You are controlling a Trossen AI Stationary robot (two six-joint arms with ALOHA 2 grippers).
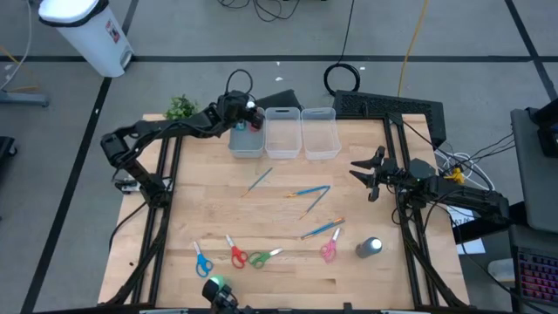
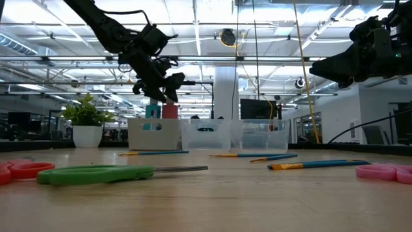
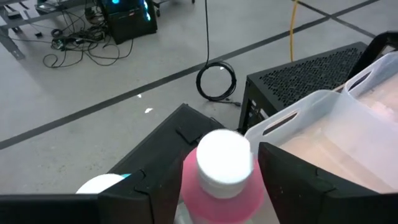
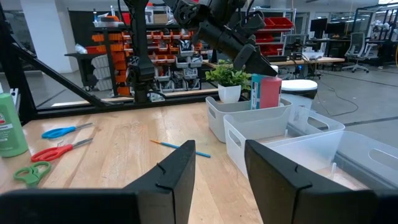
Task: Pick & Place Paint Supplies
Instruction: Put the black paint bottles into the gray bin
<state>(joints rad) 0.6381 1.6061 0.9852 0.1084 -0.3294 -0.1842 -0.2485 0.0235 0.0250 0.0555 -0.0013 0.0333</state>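
Observation:
My left gripper (image 1: 251,118) hangs over the leftmost clear bin (image 1: 247,139) at the table's far side, slanting down, open. Its fingers stand on either side of a pink-red paint bottle (image 3: 221,186) with a white cap, which stands upright in that bin beside a blue bottle (image 4: 255,87). My right gripper (image 1: 366,170) waits open at the right edge, nothing between its fingers. On the table lie several brushes (image 1: 307,191), four scissors (image 1: 235,253), a dark grey bottle (image 1: 370,248) and a green bottle (image 1: 216,286). My left gripper has its fingers (image 3: 292,180) on either side of the pink-red bottle's shoulder (image 3: 249,193), coming from above on a slant. Whether the fingers touch the bottle, I cannot tell. The bottle stands upright in the bin.
Two more clear bins (image 1: 282,133) (image 1: 319,133) stand to the right of the first. A small potted plant (image 1: 181,107) sits at the far left corner. The scissors lie in a row near the front edge, with bare wood between them and the brushes.

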